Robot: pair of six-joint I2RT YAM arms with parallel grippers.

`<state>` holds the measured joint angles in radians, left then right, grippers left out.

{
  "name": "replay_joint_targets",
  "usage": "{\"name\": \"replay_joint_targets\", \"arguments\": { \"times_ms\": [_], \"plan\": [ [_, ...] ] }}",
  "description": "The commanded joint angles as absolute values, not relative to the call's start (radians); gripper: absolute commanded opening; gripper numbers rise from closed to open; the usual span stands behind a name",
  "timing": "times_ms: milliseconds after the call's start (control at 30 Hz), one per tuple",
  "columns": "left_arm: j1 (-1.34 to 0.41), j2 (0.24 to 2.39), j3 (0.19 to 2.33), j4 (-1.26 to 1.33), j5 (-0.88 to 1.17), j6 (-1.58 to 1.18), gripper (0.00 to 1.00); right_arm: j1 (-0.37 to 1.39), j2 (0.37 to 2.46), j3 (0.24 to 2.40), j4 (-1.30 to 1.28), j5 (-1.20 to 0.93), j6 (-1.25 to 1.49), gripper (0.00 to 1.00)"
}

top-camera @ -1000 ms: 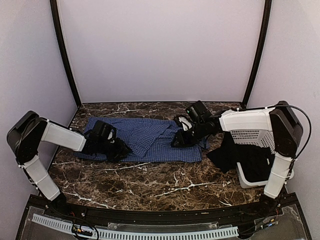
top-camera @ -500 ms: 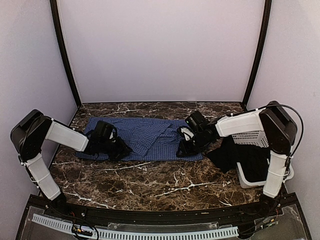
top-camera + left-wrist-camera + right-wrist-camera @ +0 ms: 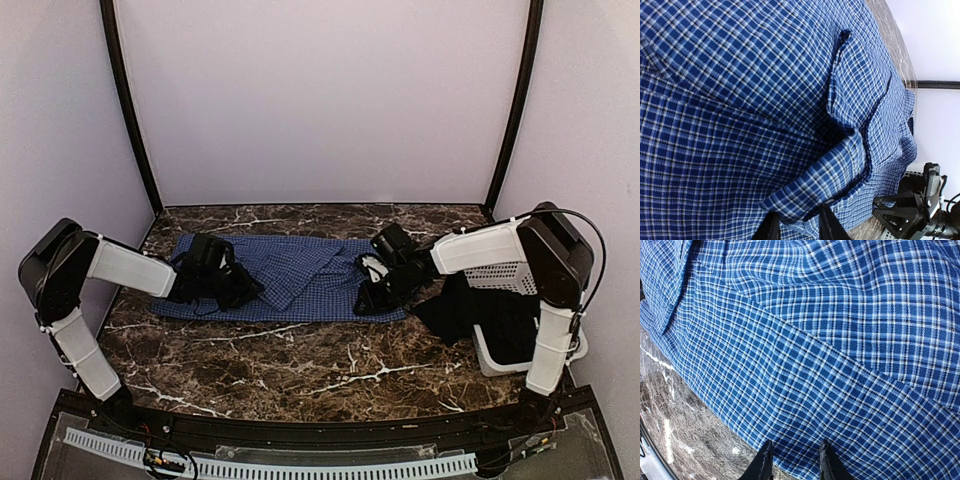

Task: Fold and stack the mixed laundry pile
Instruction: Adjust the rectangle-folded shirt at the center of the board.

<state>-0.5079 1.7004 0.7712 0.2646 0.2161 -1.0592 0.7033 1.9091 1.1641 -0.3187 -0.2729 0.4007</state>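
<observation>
The blue-and-white check shirt (image 3: 310, 290) lies spread across the far half of the table. My left gripper (image 3: 240, 287) is over its left part. In the left wrist view a raised fold of the shirt (image 3: 840, 160) fills the gap of the left gripper (image 3: 799, 220), which is part open. My right gripper (image 3: 365, 297) is at the shirt's right near edge. In the right wrist view the right gripper (image 3: 794, 447) has its fingers apart on flat check cloth (image 3: 840, 340), close to the hem. The black garment (image 3: 460, 305) hangs out of the basket at the right.
A white perforated basket (image 3: 505, 272) stands at the table's right edge, just behind the right arm. Bare dark marble table (image 3: 300, 365) lies between the shirt and the arm bases. Lilac walls close in the back and both sides.
The left jaws have narrowed onto a fold of the shirt and moved slightly towards the back, raising a flap. The right gripper came down towards the shirt's near edge, then stayed.
</observation>
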Motion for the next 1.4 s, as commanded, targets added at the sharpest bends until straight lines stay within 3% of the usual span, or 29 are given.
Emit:
{"name": "replay_joint_targets", "arguments": {
  "times_ms": [0,167,300,367,600,833,1167,1367],
  "plan": [
    [-0.509,1.723,0.790,0.289,0.204,-1.054,0.33,0.696,1.882,1.149,-0.305,-0.274,0.394,0.29],
    [-0.509,1.768,0.780,0.394,0.212,-1.057,0.33,0.689,1.868,1.146,-0.308,-0.274,0.391,0.29],
    [-0.509,1.768,0.792,0.411,0.223,-1.046,0.08,0.684,1.855,1.142,-0.314,-0.271,0.388,0.29],
    [-0.509,1.739,0.806,0.381,0.220,-1.025,0.01,0.681,1.838,1.138,-0.319,-0.264,0.388,0.29],
    [-0.476,1.587,0.946,0.109,0.213,-0.886,0.00,0.663,1.756,1.127,-0.332,-0.253,0.384,0.31],
    [-0.394,1.590,1.195,-0.033,0.336,-0.795,0.00,0.621,1.685,1.137,-0.335,-0.239,0.369,0.33],
    [-0.330,1.971,1.820,-0.131,0.516,-0.778,0.00,0.569,1.716,1.187,-0.319,-0.267,0.344,0.33],
    [-0.302,2.171,2.049,-0.058,0.596,-0.915,0.00,0.560,1.768,1.213,-0.294,-0.268,0.352,0.32]
  ]
}}
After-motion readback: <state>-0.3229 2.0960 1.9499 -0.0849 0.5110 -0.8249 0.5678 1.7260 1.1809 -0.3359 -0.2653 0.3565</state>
